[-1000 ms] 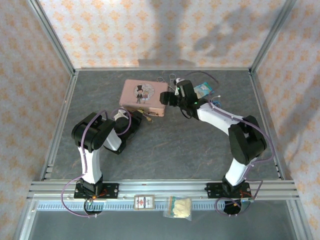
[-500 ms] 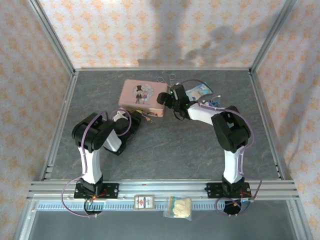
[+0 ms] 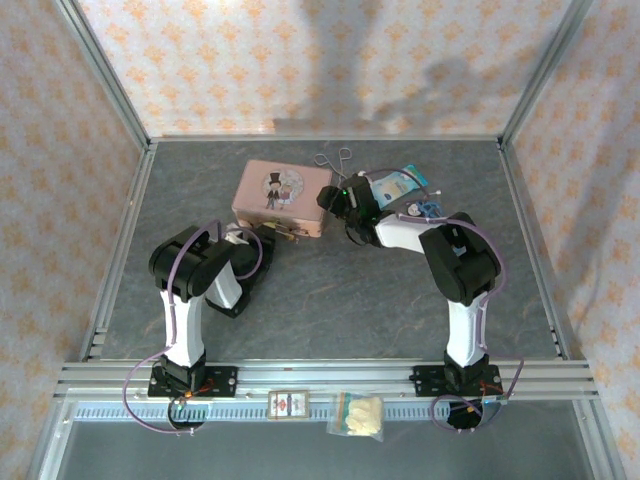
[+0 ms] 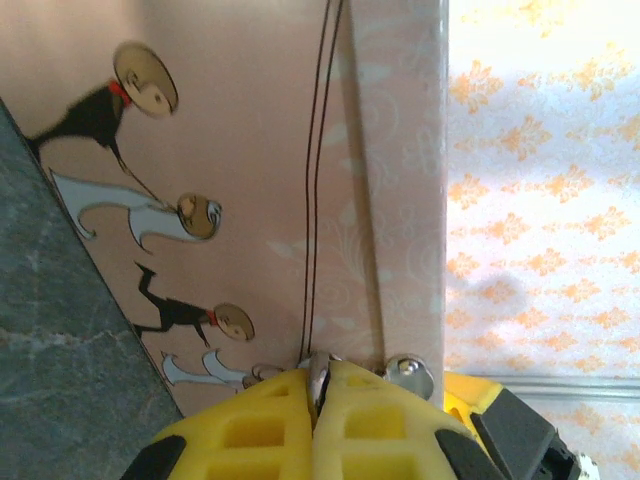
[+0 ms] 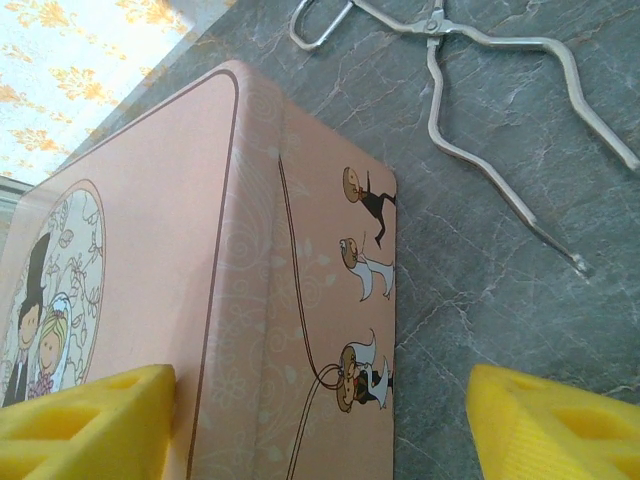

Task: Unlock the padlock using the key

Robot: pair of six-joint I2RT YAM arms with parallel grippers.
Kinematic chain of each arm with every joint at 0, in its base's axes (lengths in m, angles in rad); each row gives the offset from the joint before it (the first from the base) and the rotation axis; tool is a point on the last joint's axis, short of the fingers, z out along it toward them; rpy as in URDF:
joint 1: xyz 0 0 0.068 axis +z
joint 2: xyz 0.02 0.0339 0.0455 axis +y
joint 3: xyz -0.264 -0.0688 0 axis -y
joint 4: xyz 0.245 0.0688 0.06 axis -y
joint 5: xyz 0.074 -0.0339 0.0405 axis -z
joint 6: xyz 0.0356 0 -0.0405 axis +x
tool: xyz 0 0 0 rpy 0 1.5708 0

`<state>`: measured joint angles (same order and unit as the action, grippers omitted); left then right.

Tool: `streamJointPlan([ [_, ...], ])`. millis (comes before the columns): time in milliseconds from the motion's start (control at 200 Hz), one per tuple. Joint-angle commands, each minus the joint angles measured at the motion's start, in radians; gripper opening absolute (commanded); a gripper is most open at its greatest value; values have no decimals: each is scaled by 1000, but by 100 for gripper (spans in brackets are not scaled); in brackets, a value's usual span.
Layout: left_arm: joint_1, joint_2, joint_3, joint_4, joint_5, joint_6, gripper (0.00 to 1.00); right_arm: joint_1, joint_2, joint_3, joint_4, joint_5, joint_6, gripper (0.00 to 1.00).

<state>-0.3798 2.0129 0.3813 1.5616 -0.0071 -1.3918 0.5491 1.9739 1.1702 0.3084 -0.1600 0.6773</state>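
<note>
Your left claw [image 4: 318, 388] is pressed together on a sliver of metal [image 4: 318, 365] that pokes up between its yellow fingers [image 4: 260, 430]. Too little of it shows to tell you whether it is the key. The fingertips sit right at the long near wall of the pink tin [image 4: 250, 150], with a small silver knob [image 4: 410, 372] just beside them.

From above, that left claw [image 3: 266, 236] is at the tin's near edge, towards its right corner. The padlock [image 3: 291, 231] lies just beside it along the same edge, a tiny brass speck.

Your right claw [image 5: 320, 420] stands wide apart and straddles the tin's short right-hand wall. One finger is over the lid and the other is over bare surface. Whether either one touches the tin you cannot tell.

Steel forceps [image 5: 470, 60] lie flat beyond the tin's far right corner, near it but apart. To the right of the right claw [image 3: 335, 197], a blue packet [image 3: 398, 183] and a small blue item [image 3: 425, 208] crowd the space beside the forearm.

Your open room is the broad grey surface [image 3: 330, 290] between the two arms, plus the strip left of the tin up to the metal rail [image 3: 125, 240].
</note>
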Motion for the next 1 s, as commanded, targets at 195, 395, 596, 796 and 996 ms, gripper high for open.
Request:
streamJointPlan([
  [195, 39, 4, -77, 39, -98, -14, 0, -1, 32, -17, -41, 74, 0, 71],
  [395, 73, -2, -92, 53, -99, -1, 0, 3, 36, -1, -48, 84, -10, 71],
  [596, 94, -71, -122, 29, -34, 21, 0, 4, 6, 35, -58, 68, -59, 71],
  [796, 98, -223, -168, -93, 111, 68, 0, 3, -89, 30, -71, 6, -168, 87],
  [996, 69, -436, -152, -472, 260, 201, 0, 2, -236, -51, -133, 16, -308, 100],
])
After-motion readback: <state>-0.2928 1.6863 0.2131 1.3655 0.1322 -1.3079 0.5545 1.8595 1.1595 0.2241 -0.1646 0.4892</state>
